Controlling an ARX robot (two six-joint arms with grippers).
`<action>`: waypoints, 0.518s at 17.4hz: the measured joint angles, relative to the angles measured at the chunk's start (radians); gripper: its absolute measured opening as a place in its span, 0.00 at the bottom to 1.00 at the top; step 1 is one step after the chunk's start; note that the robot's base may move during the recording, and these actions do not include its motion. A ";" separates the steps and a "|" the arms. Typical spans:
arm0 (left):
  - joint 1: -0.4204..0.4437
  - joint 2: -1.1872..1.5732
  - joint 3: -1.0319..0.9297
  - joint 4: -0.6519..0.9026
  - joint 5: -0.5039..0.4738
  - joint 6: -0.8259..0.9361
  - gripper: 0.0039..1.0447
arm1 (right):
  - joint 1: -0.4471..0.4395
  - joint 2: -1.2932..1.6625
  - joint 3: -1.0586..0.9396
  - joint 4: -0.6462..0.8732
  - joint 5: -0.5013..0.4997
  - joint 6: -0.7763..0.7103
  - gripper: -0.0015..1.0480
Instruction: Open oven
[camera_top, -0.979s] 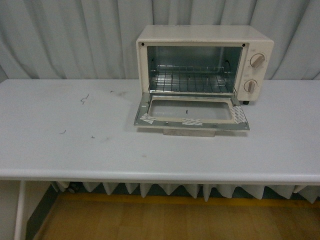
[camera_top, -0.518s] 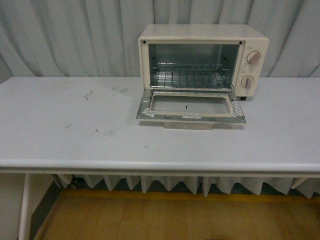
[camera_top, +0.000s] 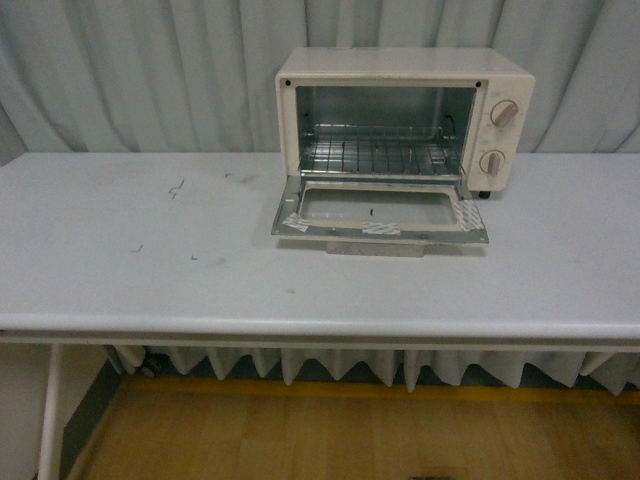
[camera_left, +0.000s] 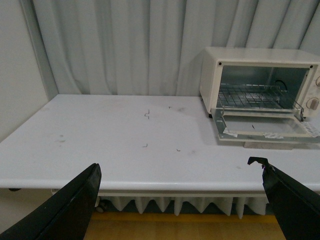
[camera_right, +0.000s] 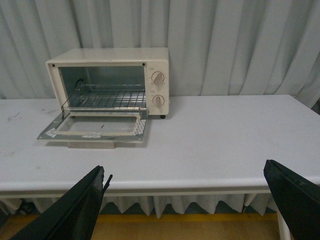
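Oven (camera_top: 404, 118) sits toward the far edge of the white table (camera_top: 150, 290), right of centre from where the robot faces, backed up against the grey curtain (camera_top: 140, 70). Its door (camera_top: 380, 213) hangs fully down — lying out flat over the tabletop, glass panel facing up, with the beige bar handle (camera_top: 376, 247) tucked along its front edge. Inside, the wire rack (camera_top: 378, 156) is plain to see, and the two knobs (camera_top: 497, 137) on the right panel look untouched.

From what shows, the job looks done: nothing is left to pull or swing.

Neither arm appears in the front view. Each wrist view shows its own gripper held well back from the table — the left gripper (camera_left: 180, 202) with fingers wide apart and nothing between them, the right gripper (camera_right: 192, 205) likewise spread and empty. Both are well clear of the oven.
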 joint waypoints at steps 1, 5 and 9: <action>0.000 0.000 0.000 0.000 0.000 0.000 0.94 | 0.000 0.000 0.000 0.000 0.000 0.000 0.94; 0.000 0.000 0.000 0.000 0.000 0.000 0.94 | 0.000 0.000 0.000 0.000 0.000 0.000 0.94; 0.000 0.000 0.000 0.001 0.000 0.000 0.94 | 0.000 0.000 0.000 0.002 0.000 0.000 0.94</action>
